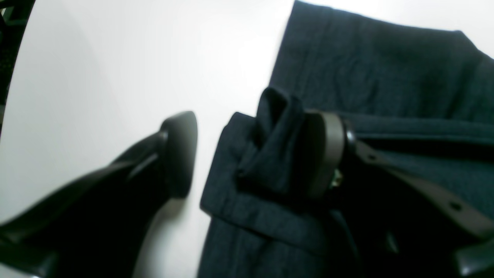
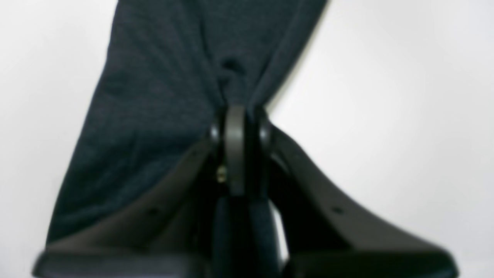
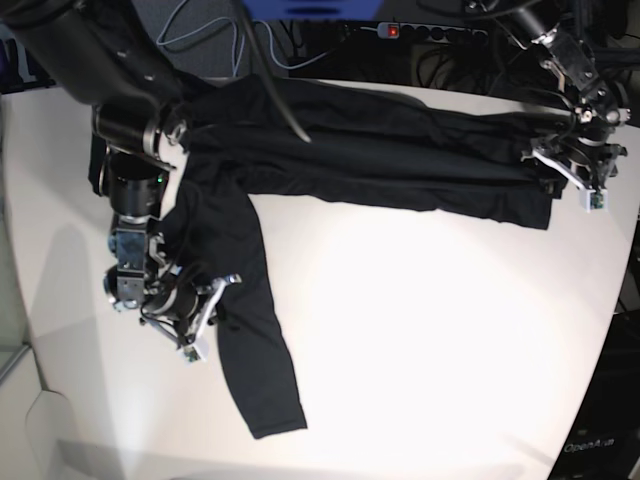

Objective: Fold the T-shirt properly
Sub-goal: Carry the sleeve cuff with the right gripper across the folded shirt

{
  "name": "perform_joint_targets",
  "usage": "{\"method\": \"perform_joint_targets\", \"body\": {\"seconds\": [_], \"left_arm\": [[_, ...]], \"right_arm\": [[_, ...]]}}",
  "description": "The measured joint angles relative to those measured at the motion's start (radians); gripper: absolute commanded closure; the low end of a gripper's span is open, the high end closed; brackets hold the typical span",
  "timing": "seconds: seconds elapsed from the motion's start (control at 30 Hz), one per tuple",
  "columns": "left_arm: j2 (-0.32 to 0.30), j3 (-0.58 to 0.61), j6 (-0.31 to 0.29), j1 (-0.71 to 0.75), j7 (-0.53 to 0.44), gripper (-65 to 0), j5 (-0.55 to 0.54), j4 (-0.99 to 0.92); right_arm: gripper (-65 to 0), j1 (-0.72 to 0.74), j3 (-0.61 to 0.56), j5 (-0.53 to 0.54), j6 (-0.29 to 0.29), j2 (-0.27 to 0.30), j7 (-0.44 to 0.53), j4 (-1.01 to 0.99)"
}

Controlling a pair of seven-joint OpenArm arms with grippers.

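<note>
Overhead, the T-shirt (image 3: 360,150) lay stretched in a long band across the far side of the white table (image 3: 420,340), with one sleeve (image 3: 250,330) trailing toward the near edge. The base view alone showed that whole layout; the fingers were too small to read there. The right wrist view settled it for the right gripper (image 2: 241,116) — jaws pinched tight on a gathered fold of the dark fabric, cloth fanning out beyond it. In the left wrist view the left gripper (image 1: 254,154) stood spread — one finger (image 1: 179,154) over bare table, the other pressed against a bunched fold at the shirt's edge. Cables and a power strip (image 3: 430,30) sat behind the table, in dark surroundings.
</note>
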Motion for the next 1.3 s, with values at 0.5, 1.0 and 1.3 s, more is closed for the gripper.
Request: {"method": "perform_joint_targets", "body": {"seconds": [0.5,1.0,1.3], "left_arm": [[0.000,-0.001,0.000,0.003,-0.003,-39.2,0.000,0.000],[-0.002,0.006,0.000,0.002,-0.004,-39.2,-0.003,-0.002],[-0.003,0.007,0.000,0.002,-0.004,-39.2,-0.003,-0.002]], "right_arm": [[-0.9,-0.138,-0.008,-0.026,0.001,-0.021,-0.175,0.382],[-0.9,-0.481,-0.252,-0.013,0.001,-0.154,-0.399,1.028],[-0.9,-0.592,-0.457,-0.018,0.001,-0.173,-0.531,1.212]]}}
